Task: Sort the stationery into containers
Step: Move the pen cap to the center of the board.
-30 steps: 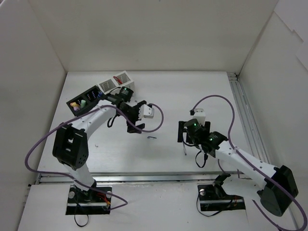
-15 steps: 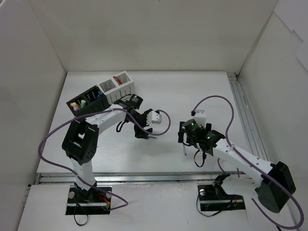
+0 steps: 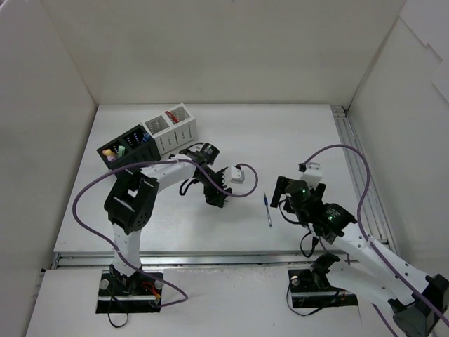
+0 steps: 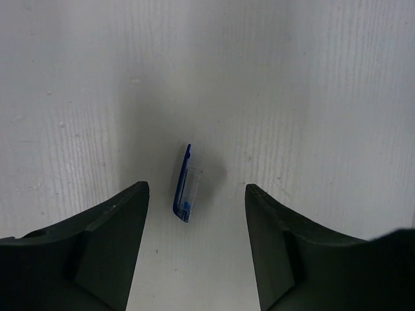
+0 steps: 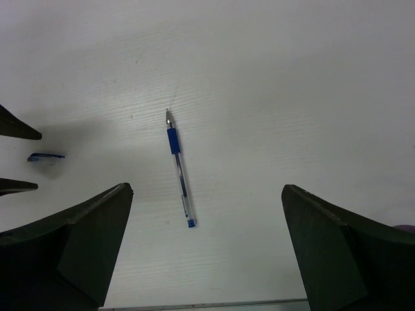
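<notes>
Both arms have swung rightward; left gripper [image 4: 198,236], spread, hovers over what may be a blue cap [image 4: 186,185] on the table [image 4: 311,78]; right gripper [image 5: 206,243], spread, faces the pen [image 5: 179,170]; pickup next needs a straight descent and pinch.

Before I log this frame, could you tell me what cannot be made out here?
Cap: in the top view, hidden beneath the left gripper.
Black organiser and white organiser: contents too small in the top view; both lie outside the wrist views.
Pen: any print too small in every view.
</notes>
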`<act>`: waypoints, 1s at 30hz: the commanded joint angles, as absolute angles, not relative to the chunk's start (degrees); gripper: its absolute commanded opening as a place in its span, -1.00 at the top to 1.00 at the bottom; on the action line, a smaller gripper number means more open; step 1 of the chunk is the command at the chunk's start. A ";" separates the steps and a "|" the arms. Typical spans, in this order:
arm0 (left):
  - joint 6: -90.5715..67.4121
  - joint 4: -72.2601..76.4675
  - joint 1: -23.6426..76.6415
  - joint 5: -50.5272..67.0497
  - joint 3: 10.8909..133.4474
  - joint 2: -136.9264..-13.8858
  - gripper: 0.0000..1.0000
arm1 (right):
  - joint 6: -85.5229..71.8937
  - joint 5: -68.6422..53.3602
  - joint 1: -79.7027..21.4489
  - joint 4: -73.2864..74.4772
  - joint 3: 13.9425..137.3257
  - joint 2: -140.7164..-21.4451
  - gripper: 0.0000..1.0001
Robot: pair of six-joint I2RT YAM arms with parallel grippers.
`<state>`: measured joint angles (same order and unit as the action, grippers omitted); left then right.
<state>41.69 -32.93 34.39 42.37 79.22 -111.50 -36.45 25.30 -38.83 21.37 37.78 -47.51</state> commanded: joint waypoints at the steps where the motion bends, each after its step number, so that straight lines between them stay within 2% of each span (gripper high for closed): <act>1: 39.12 -33.49 34.63 43.86 80.69 -109.51 -0.12 | -37.79 28.91 -38.23 22.23 37.71 -46.15 -0.96; 5: 35.17 -33.14 35.77 42.37 80.86 -110.91 -0.04 | -36.74 29.62 -38.32 23.03 38.49 -45.70 -0.96; 10: 29.72 -26.12 36.29 40.00 76.82 -112.41 0.33 | -35.95 30.67 -38.32 24.78 39.64 -45.62 -0.96; 16: 26.11 -20.31 36.30 36.92 71.90 -108.99 0.34 | -34.19 32.25 -38.15 25.84 40.96 -46.14 -0.96; 20: 24.79 -21.88 36.30 36.04 74.25 -111.00 0.34 | -33.84 31.91 -38.14 26.02 41.49 -46.67 -0.96; 23: 23.65 -24.17 35.78 36.38 75.93 -109.96 0.23 | -33.31 30.50 -38.14 26.02 41.48 -46.93 -0.96; 24: 23.12 -23.82 35.77 36.91 75.94 -109.17 0.02 | -33.48 30.50 -38.14 26.02 41.48 -47.02 -0.96; 26: 20.84 -22.77 35.16 38.06 76.72 -106.89 -0.18 | -33.57 30.94 -38.14 26.02 41.75 -47.90 -0.96; 30: 12.59 -21.19 35.16 30.98 81.90 -105.21 -0.23 | -34.36 31.29 -38.23 26.01 42.10 -48.34 -0.96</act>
